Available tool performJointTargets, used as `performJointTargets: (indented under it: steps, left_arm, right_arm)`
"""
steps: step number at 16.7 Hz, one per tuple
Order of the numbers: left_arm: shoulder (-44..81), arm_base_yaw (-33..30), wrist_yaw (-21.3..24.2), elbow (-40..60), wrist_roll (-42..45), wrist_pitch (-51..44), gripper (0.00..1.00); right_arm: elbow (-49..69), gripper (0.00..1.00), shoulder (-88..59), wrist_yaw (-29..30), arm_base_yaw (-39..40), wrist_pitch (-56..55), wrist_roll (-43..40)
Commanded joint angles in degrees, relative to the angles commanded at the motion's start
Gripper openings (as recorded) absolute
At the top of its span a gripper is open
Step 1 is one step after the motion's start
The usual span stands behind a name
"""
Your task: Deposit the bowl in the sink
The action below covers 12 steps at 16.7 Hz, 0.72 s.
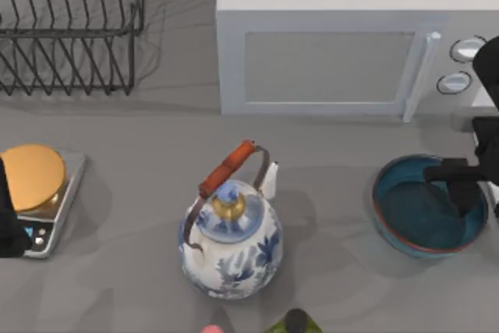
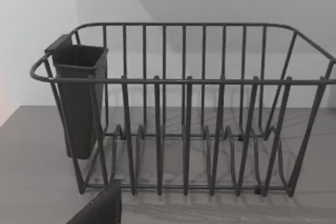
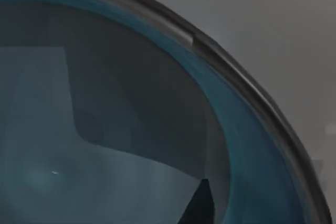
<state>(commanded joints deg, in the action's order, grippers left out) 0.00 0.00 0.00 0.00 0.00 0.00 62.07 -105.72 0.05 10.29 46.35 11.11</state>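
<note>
Teal bowl sits on the grey surface at the right, near side of the microwave. Right gripper hangs over the bowl's right half, inside the rim; how wide it stands, cannot tell. Right wrist view: bowl interior and rim up close. Left arm parked at the left edge beside the kitchen scale. Floral teapot centre-near. Dish rack far left.

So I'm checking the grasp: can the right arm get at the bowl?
Probably yes: the right gripper is already over the bowl, nothing between them; the teapot stands well apart.
</note>
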Motion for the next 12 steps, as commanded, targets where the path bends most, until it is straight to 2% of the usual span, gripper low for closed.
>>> performJointTargets:
  steps: [4, 12]
  left_arm:
    - [0.0, 0.0, 0.0, 0.0, 0.0, 0.0, 1.0]
    - [0.0, 0.0, 0.0, 0.0, 0.0, 0.0, 1.0]
  right_arm:
    - [0.0, 0.02, 0.0, 0.0, 0.0, 0.0, 0.0]
    - [0.0, 0.0, 0.0, 0.0, 0.0, 0.0, 0.0]
